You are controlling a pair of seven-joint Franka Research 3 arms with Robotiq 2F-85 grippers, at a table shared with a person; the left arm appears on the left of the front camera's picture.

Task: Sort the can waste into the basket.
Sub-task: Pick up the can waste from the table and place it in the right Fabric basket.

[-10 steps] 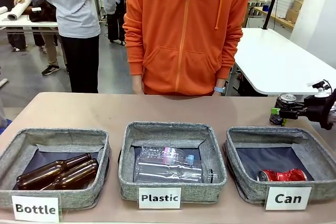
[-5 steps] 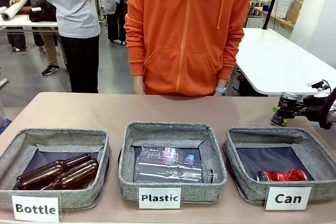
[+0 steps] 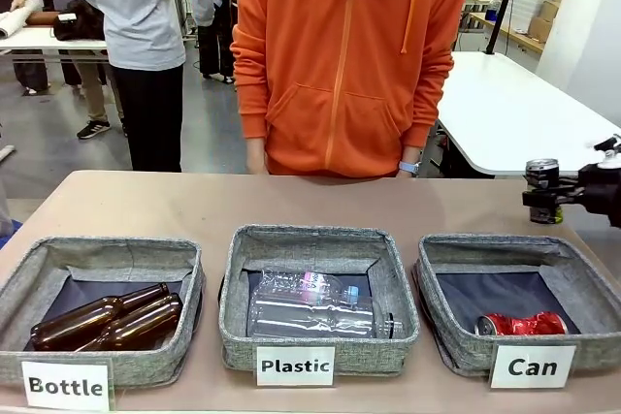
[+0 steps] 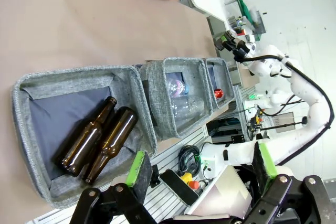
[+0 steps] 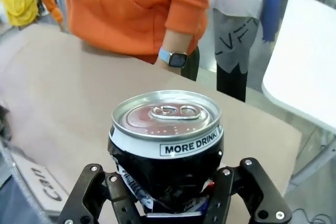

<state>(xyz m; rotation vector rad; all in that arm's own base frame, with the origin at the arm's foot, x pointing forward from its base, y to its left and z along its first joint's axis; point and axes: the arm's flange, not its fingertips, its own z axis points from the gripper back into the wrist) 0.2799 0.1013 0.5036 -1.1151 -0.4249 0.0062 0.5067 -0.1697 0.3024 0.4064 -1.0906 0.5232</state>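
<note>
A: Status of the left tool (image 4: 202,169)?

B: Jaws spread wide, nothing between them. Ahead of it stand three bins in a row on the desk (image 3: 175,206). Nearest to it is the "Bottle" bin (image 3: 97,307) with two brown bottles (image 3: 107,319) lying side by side. Beyond that is the "Plastic" bin (image 3: 315,298) with two clear bottles (image 3: 315,305) lying flat.

A: And the "Can" basket (image 3: 524,302)?

B: Farthest from the left tool, just below and in front of the right tool (image 3: 543,195). The red can (image 3: 522,324), crushed, lies on the dark lining by the front wall, behind the label.

A: Right tool?

B: Pressed together on the dark can (image 5: 166,140), pinching its lower body from both sides. The can is upright, silver top up, print reading "MORE DRINK" on the band. It is clear of the desk, held above and just behind the basket's rear rim.

A: The person (image 3: 344,60)?

B: Standing at the far edge of the desk, beyond the can, in an orange hoodie; a hand (image 5: 170,51) with a blue watch hangs near the desk edge.
</note>
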